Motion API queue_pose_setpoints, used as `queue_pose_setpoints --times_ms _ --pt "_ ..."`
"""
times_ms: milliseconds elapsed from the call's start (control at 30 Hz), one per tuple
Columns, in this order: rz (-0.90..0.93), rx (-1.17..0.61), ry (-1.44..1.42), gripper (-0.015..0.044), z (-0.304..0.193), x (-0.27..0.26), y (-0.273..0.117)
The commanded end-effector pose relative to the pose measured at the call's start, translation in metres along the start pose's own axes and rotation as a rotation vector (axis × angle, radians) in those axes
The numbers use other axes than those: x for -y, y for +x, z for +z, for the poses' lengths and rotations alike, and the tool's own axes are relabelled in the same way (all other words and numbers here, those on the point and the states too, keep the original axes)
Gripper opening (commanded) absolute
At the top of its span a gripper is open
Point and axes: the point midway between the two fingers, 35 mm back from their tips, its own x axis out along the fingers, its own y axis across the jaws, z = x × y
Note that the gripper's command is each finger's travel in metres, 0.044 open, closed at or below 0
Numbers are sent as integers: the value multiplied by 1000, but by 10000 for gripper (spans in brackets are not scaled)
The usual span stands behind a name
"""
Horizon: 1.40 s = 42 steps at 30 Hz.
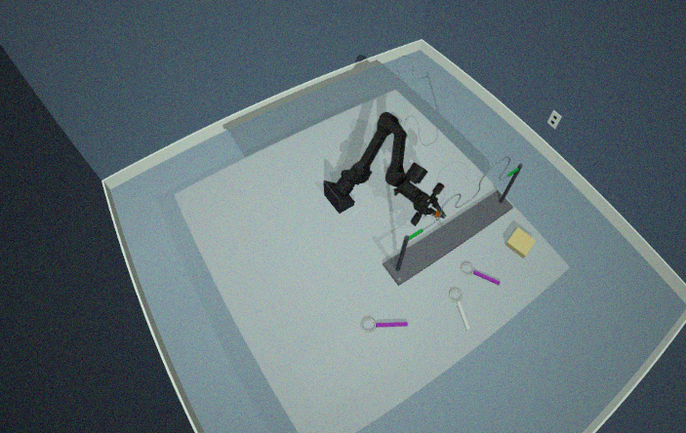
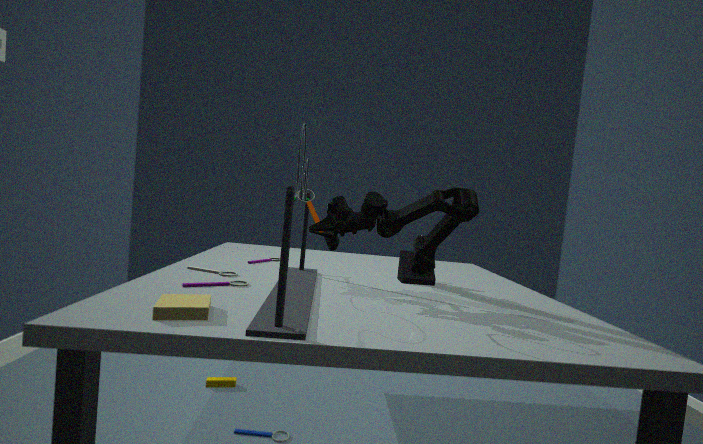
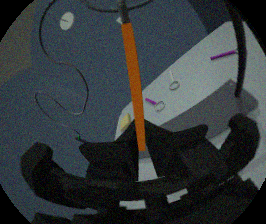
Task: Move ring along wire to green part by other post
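Note:
My gripper (image 1: 442, 215) (image 2: 314, 227) (image 3: 138, 121) is shut on the orange handle (image 1: 437, 214) (image 2: 313, 211) (image 3: 134, 75). The handle slants up from the fingers to the ring (image 2: 313, 196) (image 3: 104, 10), which is cut off at the top of the wrist view. In the exterior view the ring appears around the wire; whether it touches it I cannot tell. It is between the posts, away from both green parts (image 1: 416, 234) (image 1: 513, 171). The curvy grey wire (image 2: 303, 125) (image 3: 87, 90) runs between the near-left post (image 1: 402, 253) and the far-right post (image 1: 510, 183) of the top view.
The posts stand on a dark base plate (image 1: 453, 231) (image 2: 293, 300). Beyond it lie a yellow block (image 1: 520, 242) (image 2: 181, 307), two purple-handled rings (image 1: 486, 277) (image 1: 391, 324) and a white-handled ring (image 1: 463, 315). A blue-handled ring (image 2: 253, 433) and yellow piece (image 2: 220, 382) are on the floor.

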Motion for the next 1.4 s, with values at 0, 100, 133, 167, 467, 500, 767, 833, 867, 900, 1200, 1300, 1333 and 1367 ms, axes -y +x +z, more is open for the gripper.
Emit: queue_pose_setpoints --times_ms 0,100,133,167,467,500,767,833,867,900,1200,1300,1333,1367 --pt "-45 -10 -86 -150 2 17 -3" --pt "-75 -18 -152 -150 3 29 -5" --pt "-85 -21 -174 -150 4 32 -5" --pt "-95 -24 -195 -150 4 36 -6" --pt "-176 -48 -376 -150 14 66 -15" --pt "-184 -50 -394 -150 15 69 -15" --pt "-239 -66 -517 -150 26 88 -23" --pt "-249 -69 -539 -150 29 92 -25" --pt "-254 -71 -550 -150 30 94 -26" --pt "-259 -72 -561 -150 31 96 -26" --pt "-288 -80 -626 -150 42 109 -33" --pt "-293 -81 -636 -150 44 112 -35" --pt "-294 -82 -639 -150 45 113 -35" --pt "-295 -82 -641 -150 46 114 -35"
